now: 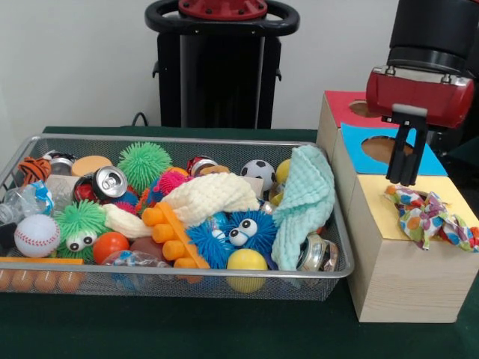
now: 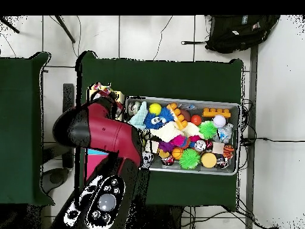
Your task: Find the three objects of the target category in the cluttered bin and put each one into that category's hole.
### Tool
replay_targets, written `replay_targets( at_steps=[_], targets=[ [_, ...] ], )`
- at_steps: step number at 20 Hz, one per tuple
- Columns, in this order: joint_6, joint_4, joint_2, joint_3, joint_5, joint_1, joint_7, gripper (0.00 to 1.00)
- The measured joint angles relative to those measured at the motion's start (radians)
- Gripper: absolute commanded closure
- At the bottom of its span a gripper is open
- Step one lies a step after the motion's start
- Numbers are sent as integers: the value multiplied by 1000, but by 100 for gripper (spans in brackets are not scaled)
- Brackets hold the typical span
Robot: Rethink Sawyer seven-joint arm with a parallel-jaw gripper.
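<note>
Gripper (image 1: 405, 176) hanging over yellow-topped box (image 1: 400, 273), fingers pressed together, pinching nothing; dotted cloth (image 1: 430, 218) lying just below, at five o'clock.

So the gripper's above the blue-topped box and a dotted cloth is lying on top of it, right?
Not quite. In the front view the gripper hangs above the yellow-topped box, and the dotted cloth lies on that yellow top, partly over its hole. The blue-topped box sits behind it with nothing on it.
</note>
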Motion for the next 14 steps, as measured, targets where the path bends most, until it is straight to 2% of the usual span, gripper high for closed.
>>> replay_targets(
  at_steps=[9,14],
  targets=[
    [-133,-45,58,-35,96,31,0,100],
    [-186,-45,75,-34,116,28,0,100]
  ],
)
